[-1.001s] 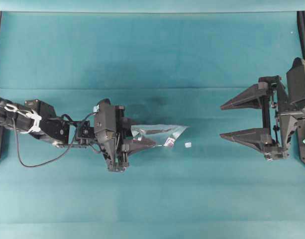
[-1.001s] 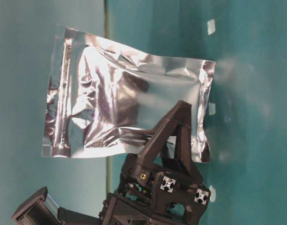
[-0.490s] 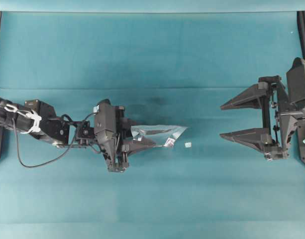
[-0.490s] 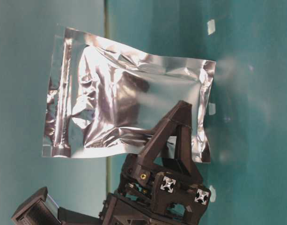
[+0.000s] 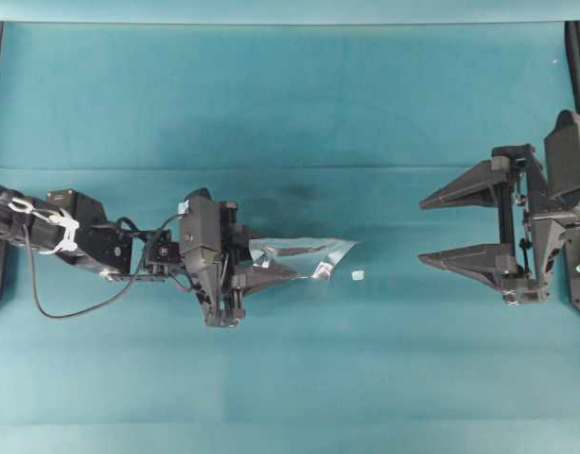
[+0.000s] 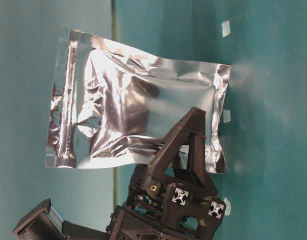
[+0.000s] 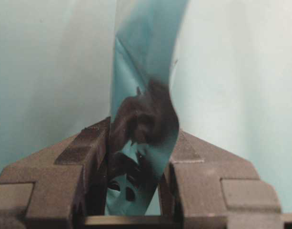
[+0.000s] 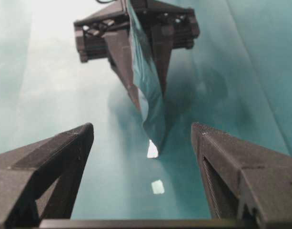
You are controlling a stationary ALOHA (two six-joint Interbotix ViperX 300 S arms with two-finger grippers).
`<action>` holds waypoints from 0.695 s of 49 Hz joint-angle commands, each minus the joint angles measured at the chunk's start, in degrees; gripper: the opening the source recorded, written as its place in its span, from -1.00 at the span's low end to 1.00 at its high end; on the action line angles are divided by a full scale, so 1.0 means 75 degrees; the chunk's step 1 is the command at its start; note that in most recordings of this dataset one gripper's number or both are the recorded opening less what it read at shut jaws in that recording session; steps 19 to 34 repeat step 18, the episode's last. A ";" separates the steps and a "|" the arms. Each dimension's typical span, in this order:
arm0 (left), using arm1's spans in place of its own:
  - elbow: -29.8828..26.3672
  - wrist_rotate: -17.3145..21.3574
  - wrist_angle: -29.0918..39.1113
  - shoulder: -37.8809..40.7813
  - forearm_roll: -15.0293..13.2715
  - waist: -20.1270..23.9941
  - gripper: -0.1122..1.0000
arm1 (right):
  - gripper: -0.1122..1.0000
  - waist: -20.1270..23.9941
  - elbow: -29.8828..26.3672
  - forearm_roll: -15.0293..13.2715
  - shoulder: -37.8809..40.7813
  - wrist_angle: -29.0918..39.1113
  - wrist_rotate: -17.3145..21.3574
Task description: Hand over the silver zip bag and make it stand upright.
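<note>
The silver zip bag (image 5: 304, 251) is a crinkled foil pouch, and my left gripper (image 5: 286, 269) is shut on one edge of it. From overhead it shows edge-on, left of the table's middle. The table-level view shows its broad shiny face (image 6: 138, 120) with a dark finger (image 6: 186, 145) across its lower right part. In the left wrist view the foil (image 7: 143, 114) rises between both jaws of the left gripper (image 7: 138, 143). My right gripper (image 5: 424, 230) stands open far to the right, apart from the bag. Its wrist view faces the bag (image 8: 148, 95) through the open right gripper (image 8: 141, 129).
Two tiny white scraps lie on the teal cloth, one (image 5: 358, 275) just beyond the bag's free end and one (image 5: 321, 270) under it. Both show in the right wrist view, the farther scrap (image 8: 157, 186) and the nearer one (image 8: 152, 149). Black frame rails (image 5: 579, 57) edge the table.
</note>
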 commanded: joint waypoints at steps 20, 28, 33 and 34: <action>-0.0035 -0.0023 0.0047 0.0012 0.0023 -0.0141 -0.39 | 0.87 -0.0082 -0.0023 -0.0023 0.0012 -0.0094 0.0059; -0.0035 -0.0023 0.0047 0.0012 0.0023 -0.0141 -0.39 | 0.87 -0.0082 -0.0023 -0.0023 0.0012 -0.0094 0.0059; -0.0035 -0.0023 0.0047 0.0012 0.0023 -0.0141 -0.39 | 0.87 -0.0082 -0.0023 -0.0023 0.0012 -0.0094 0.0059; -0.0035 -0.0023 0.0047 0.0012 0.0023 -0.0141 -0.39 | 0.87 -0.0082 -0.0023 -0.0023 0.0012 -0.0094 0.0059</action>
